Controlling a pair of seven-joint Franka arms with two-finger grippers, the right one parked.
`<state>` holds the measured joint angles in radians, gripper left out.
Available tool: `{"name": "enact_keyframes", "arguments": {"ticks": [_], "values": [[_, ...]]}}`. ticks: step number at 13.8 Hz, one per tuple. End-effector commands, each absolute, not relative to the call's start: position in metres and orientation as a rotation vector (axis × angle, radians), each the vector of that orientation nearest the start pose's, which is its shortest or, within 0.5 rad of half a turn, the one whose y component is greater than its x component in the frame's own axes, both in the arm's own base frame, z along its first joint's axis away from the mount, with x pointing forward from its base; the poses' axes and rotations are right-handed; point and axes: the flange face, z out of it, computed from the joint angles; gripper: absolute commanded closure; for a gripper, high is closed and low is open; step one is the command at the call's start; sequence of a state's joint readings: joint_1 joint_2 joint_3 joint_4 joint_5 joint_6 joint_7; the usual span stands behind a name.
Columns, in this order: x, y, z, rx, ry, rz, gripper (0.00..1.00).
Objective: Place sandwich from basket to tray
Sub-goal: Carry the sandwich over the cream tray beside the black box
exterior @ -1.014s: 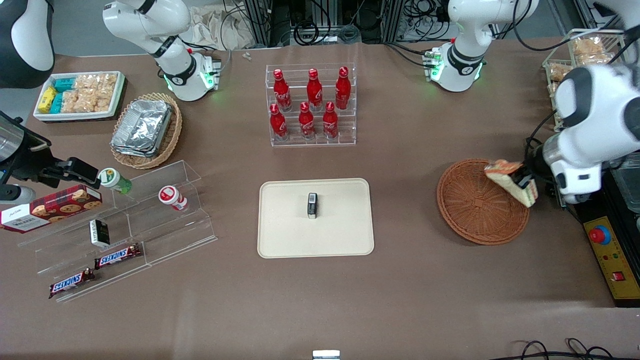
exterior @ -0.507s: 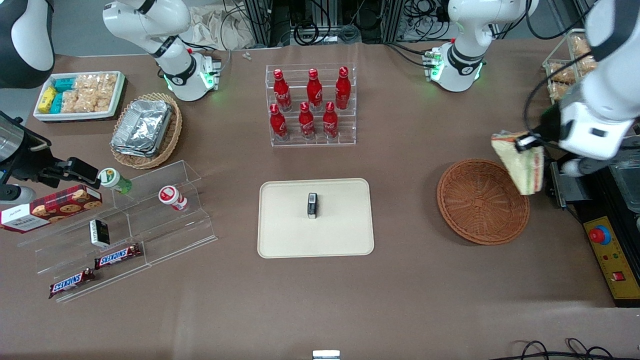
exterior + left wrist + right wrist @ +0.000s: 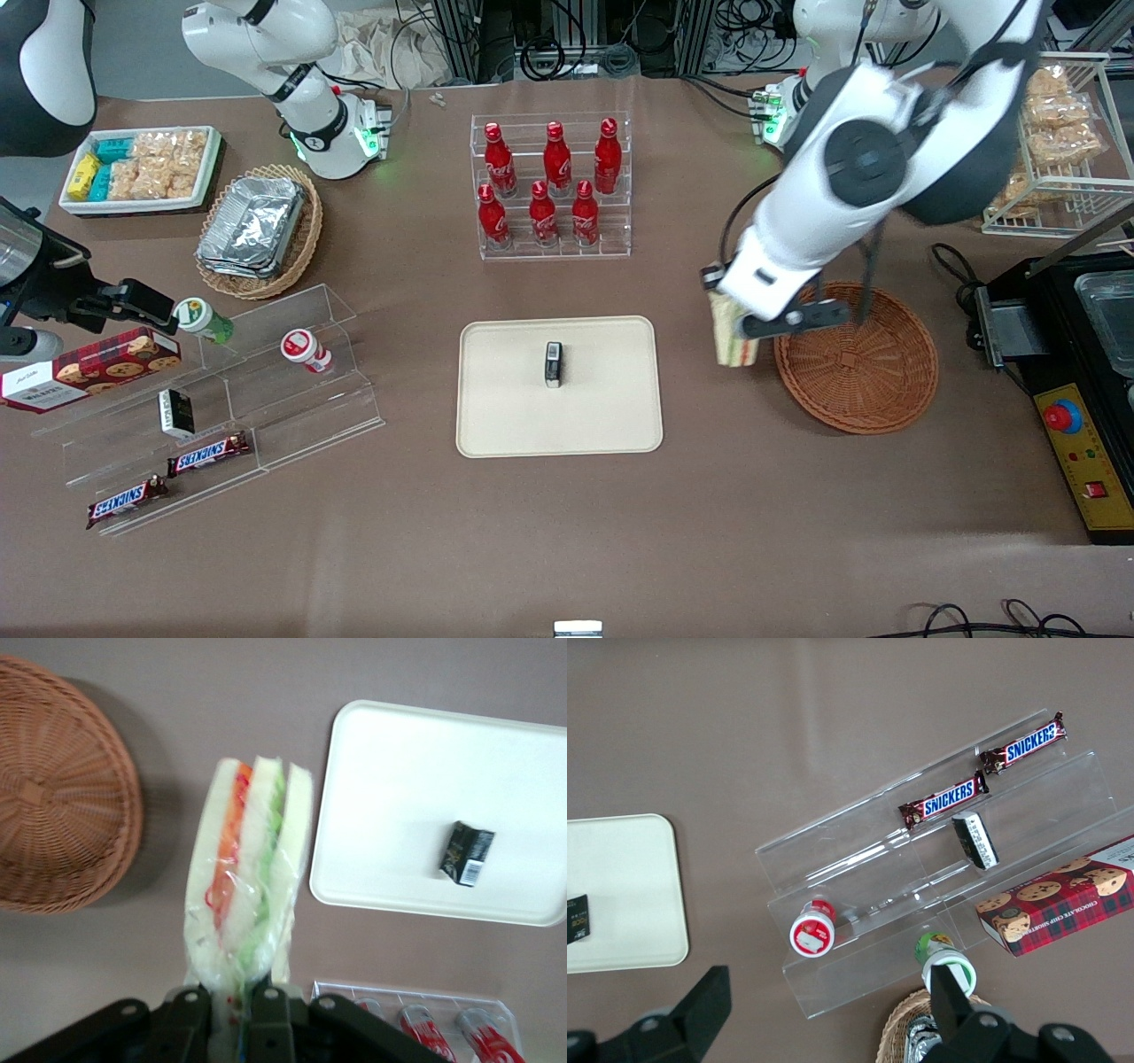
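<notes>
My left gripper is shut on the wrapped sandwich, a pale wedge with orange and green filling. It hangs above the table between the reddish-brown wicker basket and the cream tray, close beside the basket's rim. The basket holds nothing. A small black packet lies on the tray near its middle.
A clear rack of red bottles stands farther from the front camera than the tray. Toward the parked arm's end are a clear stepped display with snacks, a tan basket of foil containers and a white bin. A black machine sits at the working arm's end.
The gripper, already holding the sandwich, rose a little, then swung across the basket toward the tray; the sandwich now hangs just past the basket's tray-side rim.
</notes>
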<state>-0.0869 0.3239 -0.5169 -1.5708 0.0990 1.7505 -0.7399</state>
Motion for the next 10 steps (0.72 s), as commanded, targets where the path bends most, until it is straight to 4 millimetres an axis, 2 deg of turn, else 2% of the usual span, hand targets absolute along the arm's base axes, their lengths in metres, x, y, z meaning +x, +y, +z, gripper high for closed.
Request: {"name": "enact_keyframes", "arguments": {"ticks": [1,4,8,10], "values": [[0.536,-0.396,0.393,-3.029,-0.168,0.148,1.0],[0.538,-0.424,0.333,-3.089,-0.149,0.141,1.0],[0.544,-0.435,0.282,-3.149,-0.118,0.105,1.0],[0.539,-0.437,0.267,-3.177,-0.103,0.079,1.0]]}}
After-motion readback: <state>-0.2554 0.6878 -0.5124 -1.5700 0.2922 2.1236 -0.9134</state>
